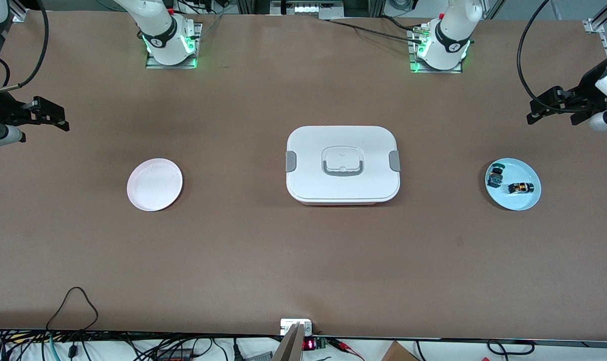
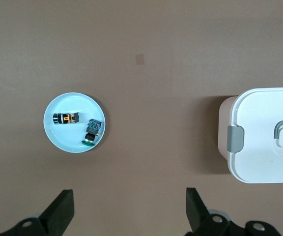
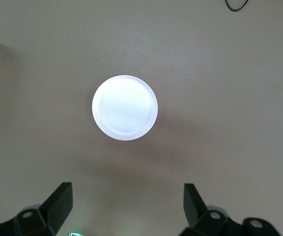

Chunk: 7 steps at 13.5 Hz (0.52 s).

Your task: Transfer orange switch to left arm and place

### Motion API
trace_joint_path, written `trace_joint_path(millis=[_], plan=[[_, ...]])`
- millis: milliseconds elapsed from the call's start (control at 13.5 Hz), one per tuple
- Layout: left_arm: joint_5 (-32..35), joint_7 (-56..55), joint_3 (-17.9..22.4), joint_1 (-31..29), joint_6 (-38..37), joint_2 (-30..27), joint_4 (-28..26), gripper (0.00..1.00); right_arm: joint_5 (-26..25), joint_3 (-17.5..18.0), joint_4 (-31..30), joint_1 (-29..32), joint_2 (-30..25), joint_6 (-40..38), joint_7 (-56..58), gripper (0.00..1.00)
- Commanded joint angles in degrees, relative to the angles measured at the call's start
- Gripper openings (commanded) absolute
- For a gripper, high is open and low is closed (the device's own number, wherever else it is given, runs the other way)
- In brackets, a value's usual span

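Left wrist view showed the orange switch (image 2: 65,118) lying on the blue plate (image 2: 58,140), apart from the wide-open left gripper (image 2: 129,211); the right gripper (image 3: 127,209) was open too.

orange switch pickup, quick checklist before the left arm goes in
1. Tiny black switch with orange band lies on pale blue round plate: ok.
2. Similar dark switch with green and blue parts beside it, apart: ok.
3. Left gripper open, empty: ok.
4. Right gripper open, empty: ok.
5. Pink round plate bare: ok.
6. Large white lidded box sits between the plates: not ok, route over it.
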<state>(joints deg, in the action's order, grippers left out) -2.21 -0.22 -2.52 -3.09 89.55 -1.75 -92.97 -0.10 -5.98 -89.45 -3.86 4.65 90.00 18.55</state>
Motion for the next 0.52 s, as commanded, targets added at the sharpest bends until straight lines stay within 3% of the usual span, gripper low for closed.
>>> trace_joint_path(millis=[0, 444], plan=[[0.2, 1.3, -0.4, -0.4, -0.4, -0.5, 0.2, 1.00, 0.5, 0.2, 0.0, -0.1, -0.5, 0.2, 0.0, 1.00], [0.3, 1.1, -0.4, -0.4, -1.0, -0.5, -0.1, 1.00, 0.5, 0.3, 0.0, -0.1, -0.5, 0.2, 0.0, 1.00]])
